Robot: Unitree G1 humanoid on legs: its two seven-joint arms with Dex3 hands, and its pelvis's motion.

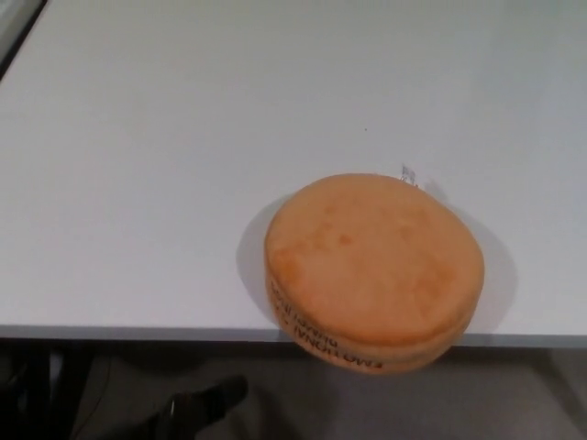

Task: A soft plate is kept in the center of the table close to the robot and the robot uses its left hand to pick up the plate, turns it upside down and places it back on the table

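Orange soft plate point(374, 266) lies flat on the white worktop point(156, 174), near edge centre-right, its front rim w/ black lettering hanging slightly over the edge. Left hand point(197, 408) is low, below the worktop edge, well apart from plate, holding nothing; fingers point(223, 394) too dark to tell if spread or clenched.

Upside-down, unreadable lettering on plate point(374, 270) rim

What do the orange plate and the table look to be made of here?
Orange plate: likely plush fabric over soft filling, matte and faintly fuzzy; rounded edges, a seam around the side and black printed lettering suggest it. Table: smooth white surface, probably laminate, with a soft sheen and a thin, crisp front edge.
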